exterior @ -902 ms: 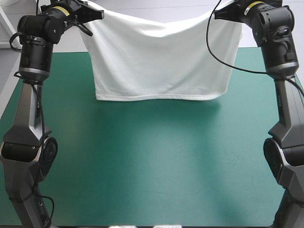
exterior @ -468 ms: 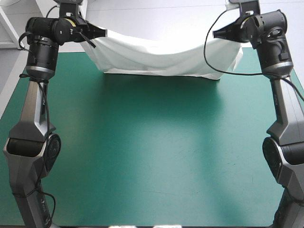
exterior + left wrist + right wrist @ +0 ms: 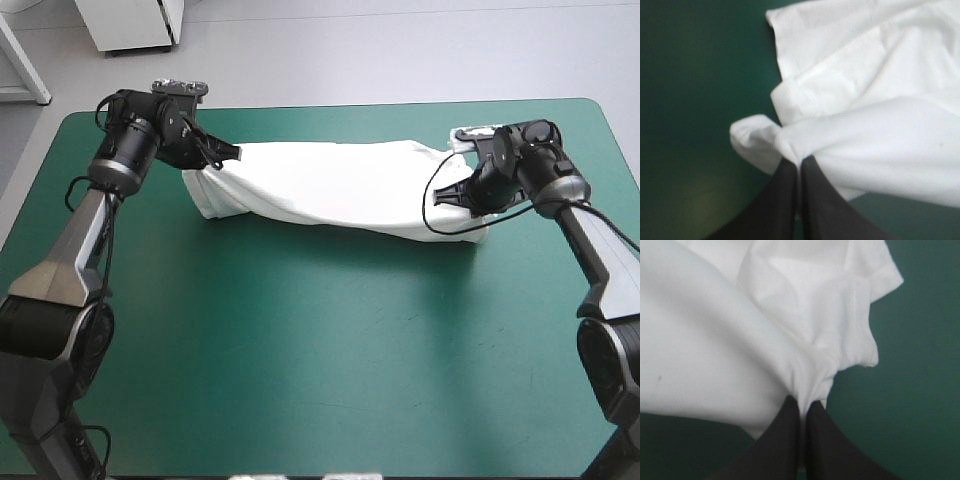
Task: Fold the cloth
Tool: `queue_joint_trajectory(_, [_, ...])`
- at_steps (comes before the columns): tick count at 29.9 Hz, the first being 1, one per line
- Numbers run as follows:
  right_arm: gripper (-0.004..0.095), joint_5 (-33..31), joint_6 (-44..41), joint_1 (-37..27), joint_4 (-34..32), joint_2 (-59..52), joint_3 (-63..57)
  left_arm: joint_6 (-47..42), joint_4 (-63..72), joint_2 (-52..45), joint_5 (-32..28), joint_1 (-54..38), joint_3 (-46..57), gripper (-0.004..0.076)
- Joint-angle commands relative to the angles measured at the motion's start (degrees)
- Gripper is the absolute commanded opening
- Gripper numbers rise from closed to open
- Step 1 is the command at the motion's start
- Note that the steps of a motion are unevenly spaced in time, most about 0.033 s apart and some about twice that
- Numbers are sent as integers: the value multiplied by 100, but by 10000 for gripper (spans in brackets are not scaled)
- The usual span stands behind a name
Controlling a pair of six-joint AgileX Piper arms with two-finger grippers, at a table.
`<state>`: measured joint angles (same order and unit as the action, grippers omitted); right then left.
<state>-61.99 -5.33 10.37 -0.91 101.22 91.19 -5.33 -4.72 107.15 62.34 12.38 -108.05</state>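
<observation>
The white T-shirt [image 3: 335, 185] hangs as a long band over the far half of the teal-green table, stretched between the two arms. My left gripper [image 3: 232, 153] is shut on the T-shirt at its left end, well above the cover. In the left wrist view the black fingers [image 3: 790, 190] meet on a bunched corner of the T-shirt [image 3: 880, 125]. My right gripper [image 3: 447, 196] is shut on the T-shirt at its right end. In the right wrist view the black fingers [image 3: 795, 435] pinch a gathered fold of the T-shirt [image 3: 720, 355].
The near half of the teal-green table [image 3: 320, 350] is bare cover. A white cabinet [image 3: 130, 22] stands on the floor beyond the far left corner.
Both arms have come down and toward me with the T-shirt. It hung high between them earlier; now only its lower part rests on the table, and its held edge is still in the air.
</observation>
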Motion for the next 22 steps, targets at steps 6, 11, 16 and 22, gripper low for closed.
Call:
queue_joint_trajectory(6, [-17,546,359,-28,533,-1214,-1702,-108,267,-1848,-1183,34,2837,-9])
queue_joint_trajectory(11, [-17,629,423,-28,742,-1700,-2708,-108,294,-2510,-1383,34,4064,-9])
queue_joint_trajectory(16, [-17,633,533,-28,1057,-2315,-3538,13,774,-2965,-1370,34,4958,-9])
queue_joint_trajectory(22, [-17,374,533,-28,1205,-2881,-4017,54,982,-3565,-1297,34,5798,-9])
